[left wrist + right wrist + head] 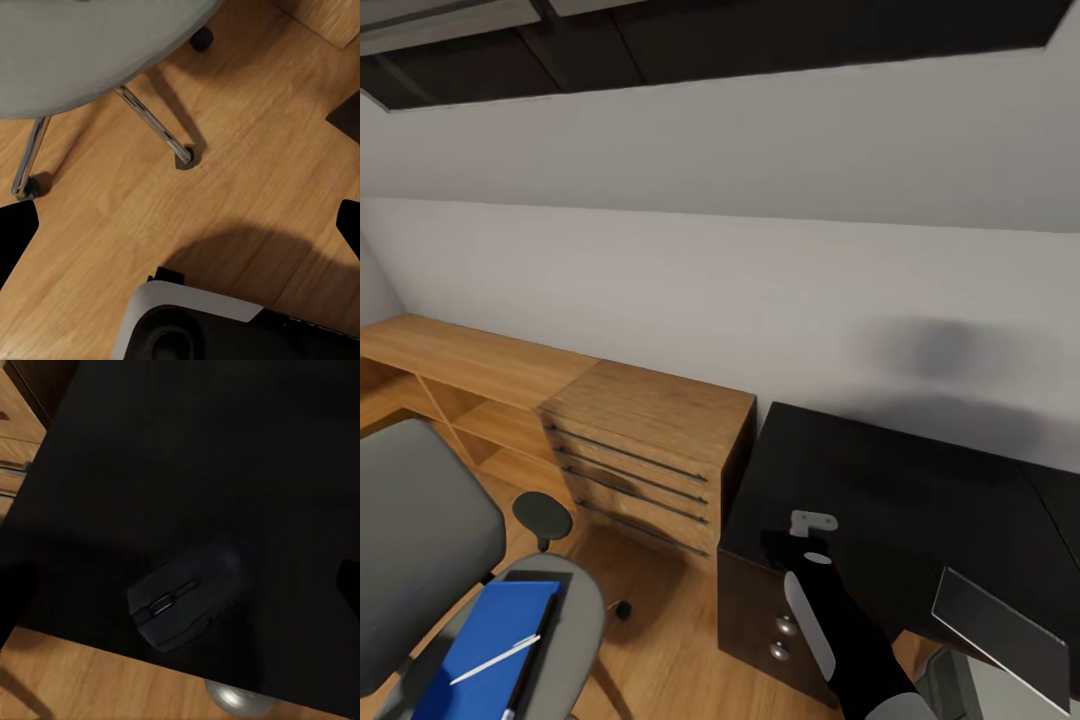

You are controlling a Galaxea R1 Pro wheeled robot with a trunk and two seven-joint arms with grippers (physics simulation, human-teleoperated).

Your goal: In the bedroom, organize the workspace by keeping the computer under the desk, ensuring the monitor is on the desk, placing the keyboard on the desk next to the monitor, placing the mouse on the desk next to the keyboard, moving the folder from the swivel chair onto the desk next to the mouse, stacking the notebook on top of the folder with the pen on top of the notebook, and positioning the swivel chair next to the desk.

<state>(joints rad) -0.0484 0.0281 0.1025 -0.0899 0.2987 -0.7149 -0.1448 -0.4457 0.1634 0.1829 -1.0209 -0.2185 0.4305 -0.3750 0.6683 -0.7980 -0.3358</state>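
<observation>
The small black mouse (186,601) lies on the black desk (900,490) close to its front edge. My right gripper (180,589) hovers open just above it, one finger on each side. In the head view the right gripper (792,542) is over the desk's front left corner. The swivel chair (420,540) stands at the lower left. On its seat lies the blue folder (485,650), with the white pen (495,660) across it and the notebook (538,630) showing as a dark edge beside it. My left gripper (180,225) hangs open over the floor beside the chair's chrome legs (154,124).
A light wooden drawer chest (650,450) stands against the desk's left side, and a low wooden shelf (460,370) runs on along the wall. A light grey box with a dark panel (990,630), probably the computer, sits at the lower right. Wooden floor (247,180) lies between chair and desk.
</observation>
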